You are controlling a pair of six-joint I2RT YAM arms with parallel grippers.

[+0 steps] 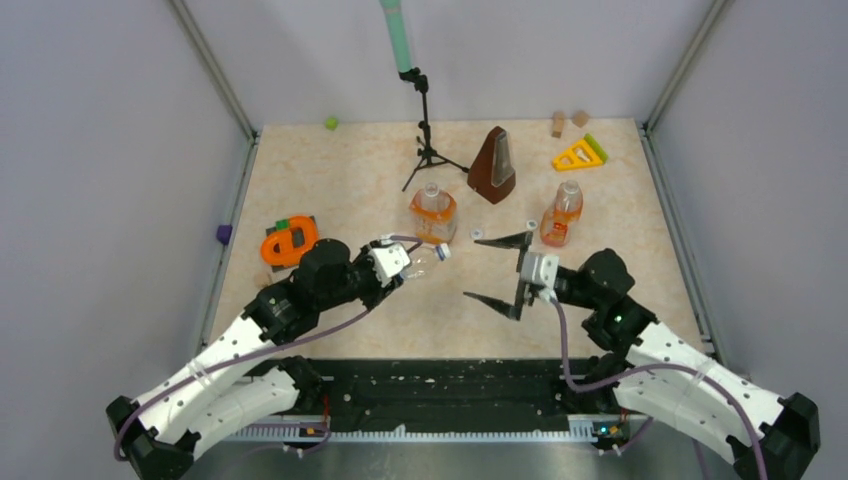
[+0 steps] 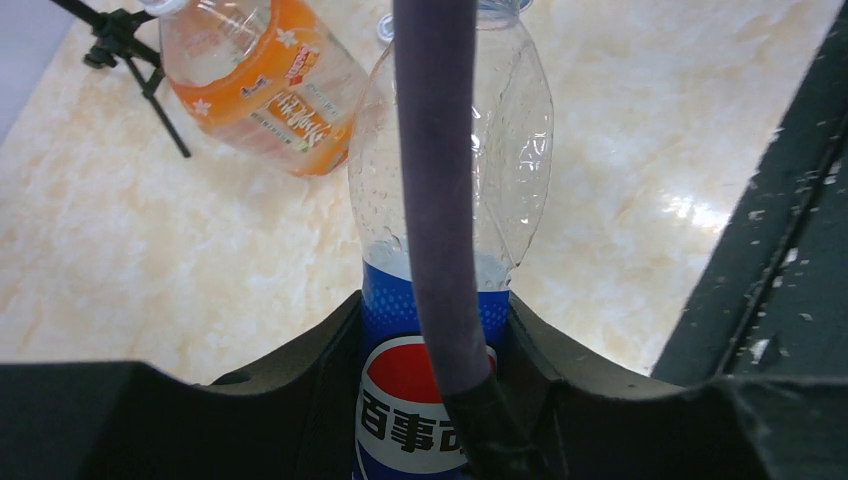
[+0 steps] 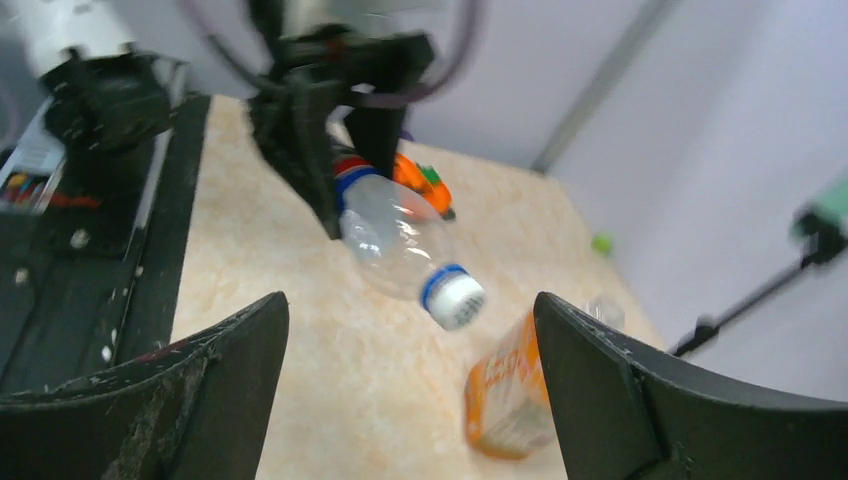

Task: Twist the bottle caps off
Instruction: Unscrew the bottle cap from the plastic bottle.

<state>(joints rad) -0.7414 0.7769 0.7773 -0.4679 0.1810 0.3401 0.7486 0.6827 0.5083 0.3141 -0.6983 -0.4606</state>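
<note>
My left gripper (image 1: 398, 262) is shut on the clear bottle (image 1: 420, 258) with the blue label and holds it tilted above the table, its white cap (image 1: 441, 252) pointing at my right gripper. In the left wrist view the jaws (image 2: 430, 330) clamp the label of the clear bottle (image 2: 455, 150), partly behind a purple cable. My right gripper (image 1: 497, 270) is open and empty, just right of the cap. In the right wrist view it (image 3: 410, 305) frames the cap (image 3: 455, 298). The squat orange bottle (image 1: 433, 213) and the slim orange bottle (image 1: 562, 215) stand behind. A small white cap (image 1: 476, 233) lies between them.
A brown metronome (image 1: 493, 165) and a black tripod (image 1: 425, 130) stand at the back. An orange toy (image 1: 289, 242) lies at the left. A yellow triangle (image 1: 578, 154) and wooden blocks (image 1: 558, 123) sit at the back right. Grey walls enclose the table.
</note>
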